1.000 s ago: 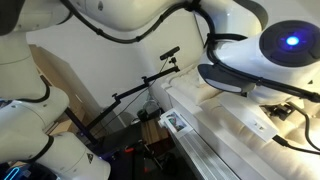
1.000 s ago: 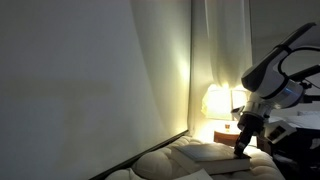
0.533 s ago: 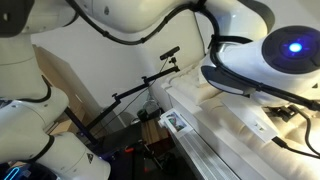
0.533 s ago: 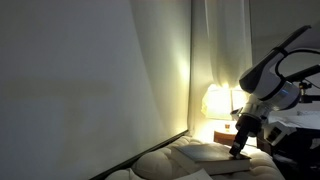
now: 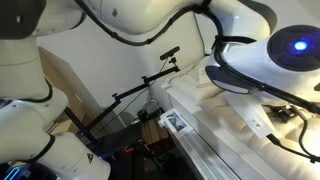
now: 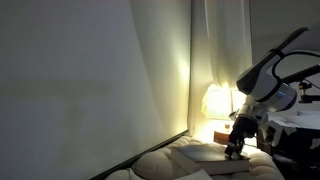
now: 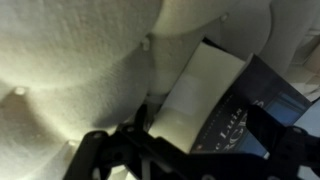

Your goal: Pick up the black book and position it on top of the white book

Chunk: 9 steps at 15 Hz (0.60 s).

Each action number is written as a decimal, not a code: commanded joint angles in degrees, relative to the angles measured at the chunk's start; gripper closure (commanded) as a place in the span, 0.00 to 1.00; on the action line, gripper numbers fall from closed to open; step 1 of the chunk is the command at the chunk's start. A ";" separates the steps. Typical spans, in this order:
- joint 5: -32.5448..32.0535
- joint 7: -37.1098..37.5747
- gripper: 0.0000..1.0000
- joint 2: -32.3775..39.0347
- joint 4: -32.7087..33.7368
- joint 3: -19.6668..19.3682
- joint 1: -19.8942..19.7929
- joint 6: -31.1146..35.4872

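Gripper (image 7: 190, 160) spread wide and empty over the bed, black book (image 7: 255, 110) beneath it, partly between its fingers.
In the wrist view I read, from the left: quilted mattress (image 7: 70, 60), then a pale slab (image 7: 195, 100) I take for the white book, though it may be page edges, then the black book hard against it. The book's long axis slants up and to the right, so I judge I need to shift right.
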 commanded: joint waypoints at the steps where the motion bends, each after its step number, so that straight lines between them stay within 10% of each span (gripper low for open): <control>1: -3.85 8.17 0.00 3.11 3.13 -2.52 2.71 -1.14; 9: -10.34 12.22 0.00 5.56 6.59 -0.47 2.04 -2.42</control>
